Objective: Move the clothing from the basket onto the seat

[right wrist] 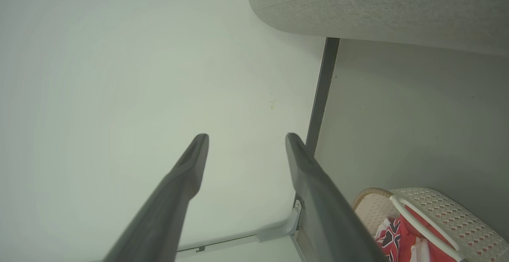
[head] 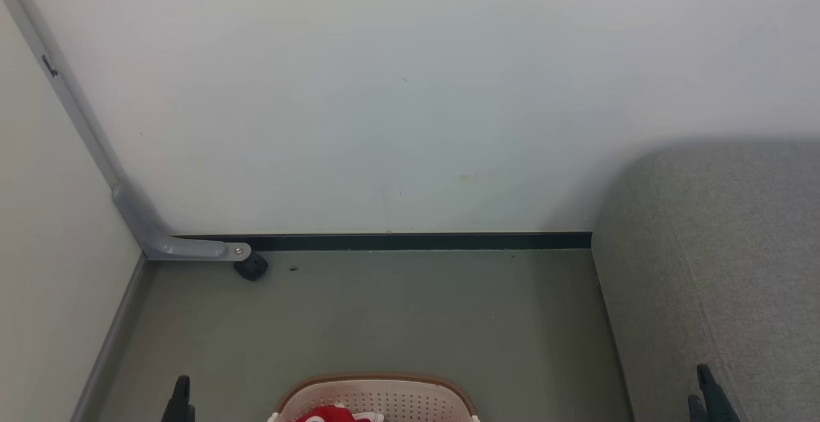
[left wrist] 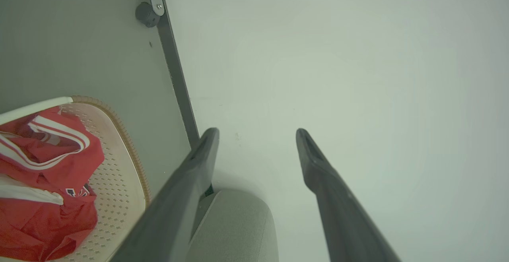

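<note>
Looking down from the head camera, I have the pale wall (head: pixel 410 89) across the top of the frame and the grey-green floor (head: pixel 384 319) below it, with a dark skirting strip (head: pixel 410 241) where they meet. The seat (head: pixel 717 268) sits at the right edge, a grey fabric bulk with a rounded corner against the wall and nothing lying on the part I can see.

The basket (head: pixel 379 379) is at the bottom centre on the floor, well apart from the seat, with its brown rim and perforated cream wall showing. The clothing (head: pixel 330 414) is inside it. In the left wrist view it is a red heap with white stripes at the lower left. In the right wrist view dark, white-edged lettering peeks out at the lower right, under the basket's white handle.

The left gripper (left wrist: pixel 257 131) has its fingers spread wide with nothing between them, pointing at the wall. The right gripper (right wrist: pixel 246 136) is the same, wide apart and holding nothing.

At the left of the head view, a grey bracket (head: pixel 179 246) bends along the floor line, with a small dark knob (head: pixel 251 267) just beside its end.
</note>
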